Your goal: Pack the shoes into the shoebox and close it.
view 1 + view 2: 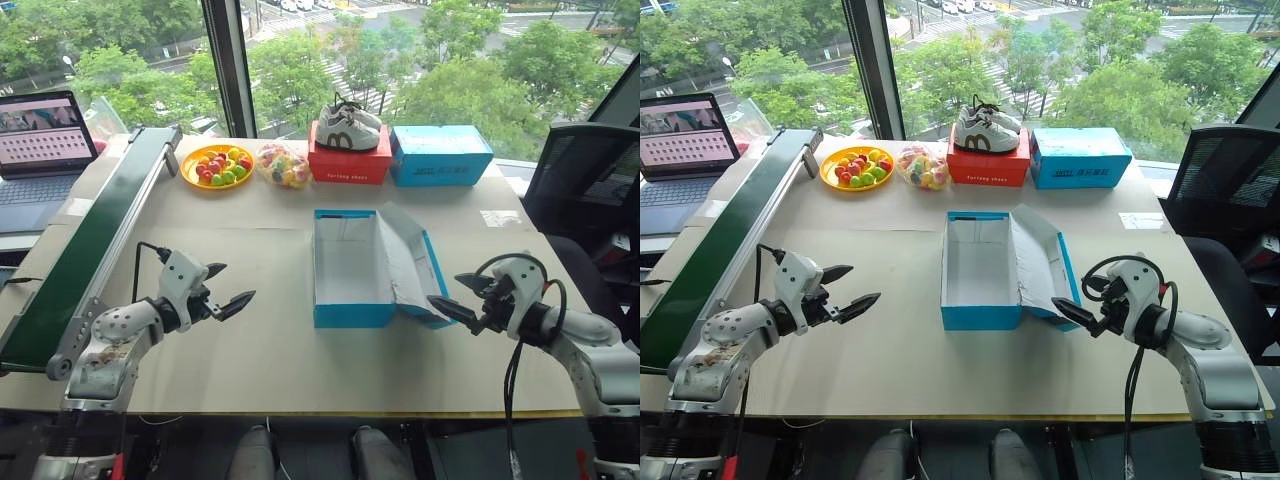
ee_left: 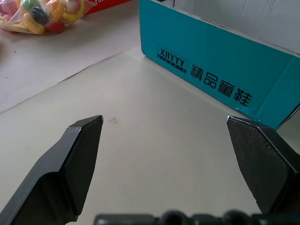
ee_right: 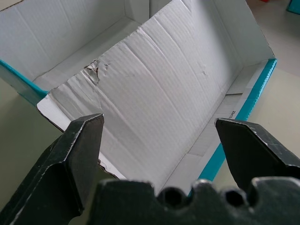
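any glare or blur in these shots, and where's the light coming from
Head views: daylight from the windows behind the table, soft shadows, no harsh glare; open shoebox sharp. Left wrist view: box lettering crisp, candy bag slightly soft. Right wrist view: lid's white inside bright, its creases clear.

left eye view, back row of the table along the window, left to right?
yellow plate of colourful balls → clear bag of toy fruit → red box with white-and-grey sneakers on top → closed blue box
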Available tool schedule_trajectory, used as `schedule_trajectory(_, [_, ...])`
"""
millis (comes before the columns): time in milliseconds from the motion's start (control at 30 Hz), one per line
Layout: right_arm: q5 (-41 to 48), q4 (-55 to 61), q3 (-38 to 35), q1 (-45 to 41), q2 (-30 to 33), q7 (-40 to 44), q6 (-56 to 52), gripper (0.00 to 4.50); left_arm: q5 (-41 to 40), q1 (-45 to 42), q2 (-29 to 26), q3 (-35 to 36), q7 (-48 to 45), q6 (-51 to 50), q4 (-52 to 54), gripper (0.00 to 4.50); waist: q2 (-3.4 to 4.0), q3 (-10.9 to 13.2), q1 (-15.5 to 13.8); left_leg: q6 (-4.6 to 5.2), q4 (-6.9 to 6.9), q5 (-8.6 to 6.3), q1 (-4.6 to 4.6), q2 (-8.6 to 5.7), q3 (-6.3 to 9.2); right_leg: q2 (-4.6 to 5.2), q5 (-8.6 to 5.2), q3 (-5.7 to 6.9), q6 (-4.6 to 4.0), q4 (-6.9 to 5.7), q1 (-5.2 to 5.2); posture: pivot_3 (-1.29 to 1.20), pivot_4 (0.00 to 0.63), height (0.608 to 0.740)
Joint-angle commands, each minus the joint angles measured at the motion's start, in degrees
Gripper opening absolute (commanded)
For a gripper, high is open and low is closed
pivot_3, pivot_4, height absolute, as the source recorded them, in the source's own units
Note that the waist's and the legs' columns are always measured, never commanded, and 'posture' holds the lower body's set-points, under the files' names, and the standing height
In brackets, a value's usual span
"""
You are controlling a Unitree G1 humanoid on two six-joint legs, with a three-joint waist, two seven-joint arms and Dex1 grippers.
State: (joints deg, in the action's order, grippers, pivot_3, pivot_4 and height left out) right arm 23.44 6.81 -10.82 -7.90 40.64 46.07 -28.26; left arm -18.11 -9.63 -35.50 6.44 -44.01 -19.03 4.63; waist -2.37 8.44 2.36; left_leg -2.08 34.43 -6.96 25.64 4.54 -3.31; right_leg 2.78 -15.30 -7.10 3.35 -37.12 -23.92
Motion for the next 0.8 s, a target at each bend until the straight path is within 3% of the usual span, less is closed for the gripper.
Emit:
schedule_trajectory(33, [0.31,0.32,-1.58,-0.51,-0.02,-0.09,1.62,4.44,-0.42,-0.03,1.27,1.25,1.5,1.04,0.53,4.5,0.0,0.0,0.0,0.0,0.0,0.0,0.0,0.0,0.0,0.0,0.0,0.0,0.0,0.0,0.0,0.0,0.15,0.74])
schedule_trajectory(167, [1.62,-1.02,-2.61,-8.03,-1.38,-4.15,-1.31,4.44,-1.35,-6.7,1.74,5.3,6.7,-1.78,-2.97,4.5,-0.03,0.04,0.12,0.0,0.07,0.0,0.0,0.01,0.02,-0.02,0.01,0.0,0.03,-0.02,0.02,0.0,0.15,0.74])
schedule_trajectory(400, [-2.18,-2.48,4.49,-24.36,-9.07,-10.55,0.4,4.44,2.92,-15.14,1.64,10.95,20.09,-1.86,-8.98,4.5,-0.03,0.13,0.48,0.01,0.38,0.02,0.18,0.13,0.34,-0.32,0.34,0.01,0.17,-0.03,-0.05,0.0,0.15,0.74])
schedule_trajectory(600, [-2.37,-5.26,11.35,-32.64,-18.29,-11.53,-2.46,4.44,4.95,-14.58,-0.93,14.98,25.52,-1.18,-11.55,4.5,-0.03,0.14,0.05,0.0,0.3,0.0,0.56,0.13,0.39,-0.33,0.55,0.11,-0.22,-0.05,-0.35,0.0,0.15,0.74])
schedule_trajectory(800, [-3.57,-5.1,17.35,-33.53,-23.15,-9.08,-1.53,4.44,4.73,-11.25,0.76,16.57,28.75,-2.16,-8.83,4.5,-0.03,0.14,-0.62,-0.02,0.35,-0.02,0.64,0.12,0.42,-0.29,0.57,0.21,-0.24,-0.06,-0.35,0.0,0.15,0.74])
